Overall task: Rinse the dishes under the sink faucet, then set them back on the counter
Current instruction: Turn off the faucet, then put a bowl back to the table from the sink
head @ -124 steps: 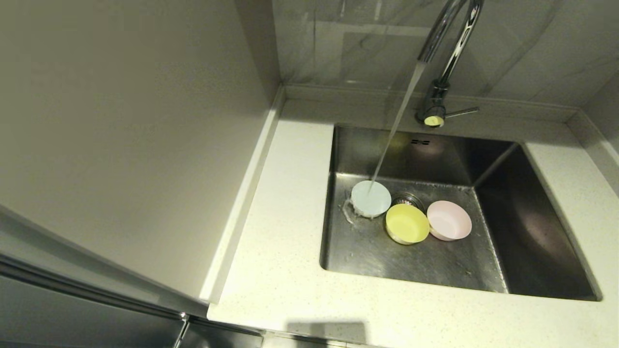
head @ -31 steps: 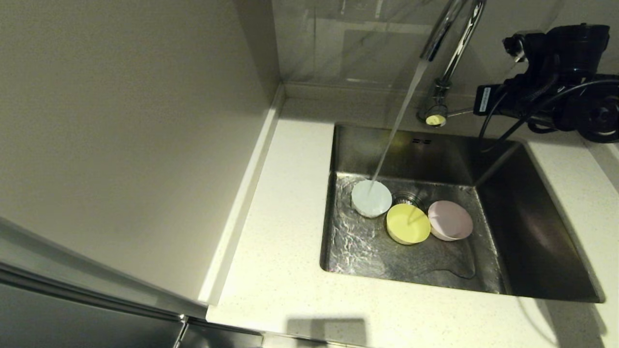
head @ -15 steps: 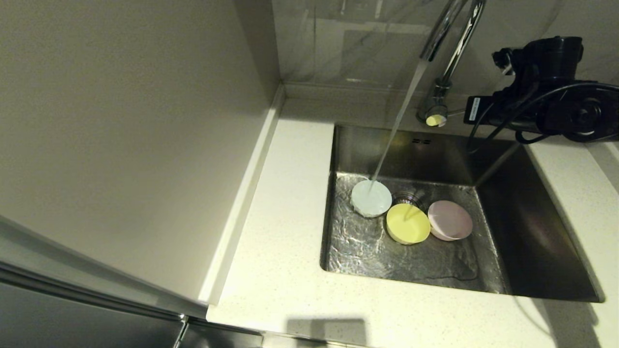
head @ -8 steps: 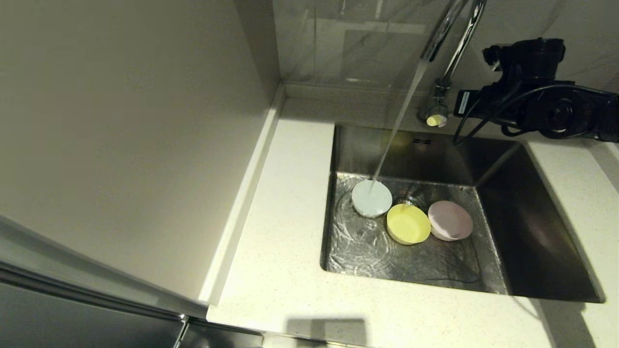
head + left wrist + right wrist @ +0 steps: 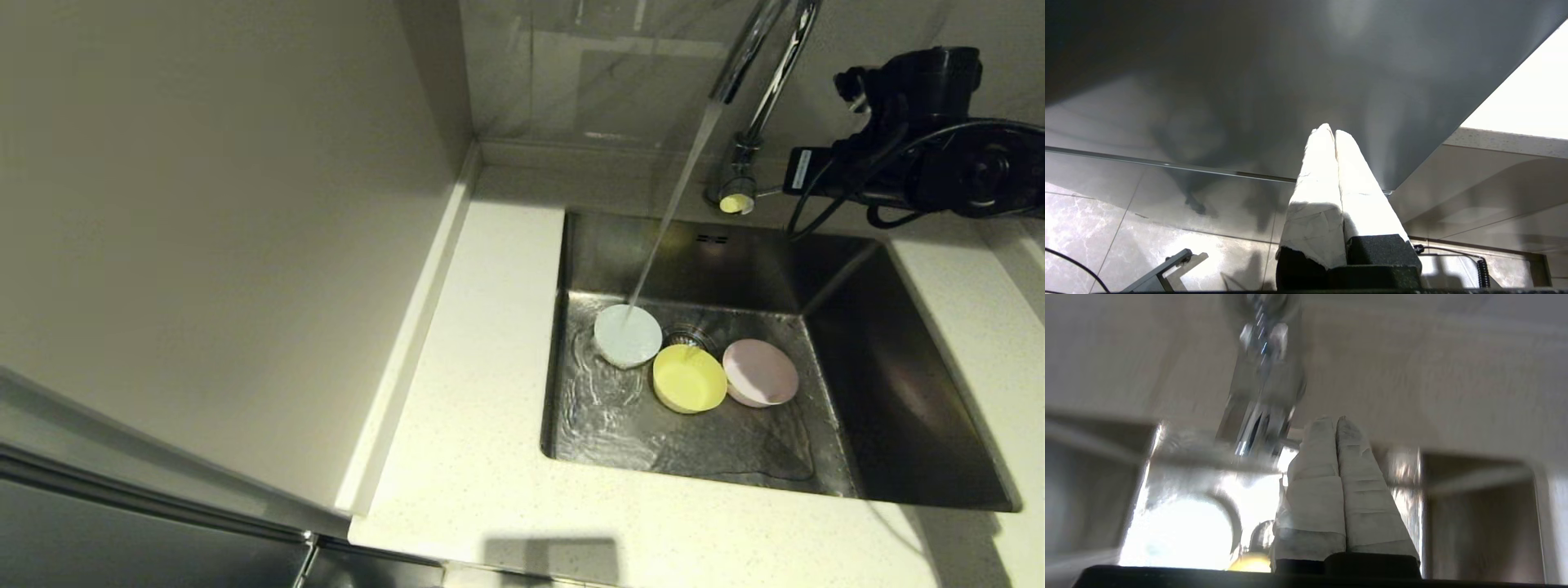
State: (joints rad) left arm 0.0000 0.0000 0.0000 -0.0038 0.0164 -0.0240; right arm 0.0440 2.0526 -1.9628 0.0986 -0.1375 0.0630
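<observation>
Water runs in a slanting stream from the tall chrome gooseneck faucet [image 5: 755,73] and lands on the small white round bowl [image 5: 627,336], which sits on the floor of the rectangular brushed stainless-steel sink [image 5: 890,392] on the side of the drain away from the other two. The round metal drain strainer [image 5: 687,335] is just behind the row of bowls, and the small yellow round bowl [image 5: 689,377] sits right in front of it, touching or nearly touching the white one. The small pale pink round bowl [image 5: 760,372] lies just beside the yellow bowl, on the side away from the white bowl. A thin sheet of water ripples over the sink floor around the bowls. None of the three bowls is on the pale cream speckled stone-like counter [image 5: 482,457] that frames the sink.

The right gripper [image 5: 1331,422] is up near the faucet, beside its thin side lever, above the back rim of the sink; its two white-wrapped fingers [image 5: 1316,473] are pressed together with nothing between them. The black right arm [image 5: 922,155] reaches in level with the faucet's base.

The left gripper [image 5: 1330,131] hangs parked well away from the sink, by a grey cabinet panel [image 5: 1249,81], its fingers likewise pressed flat against each other and holding nothing.
</observation>
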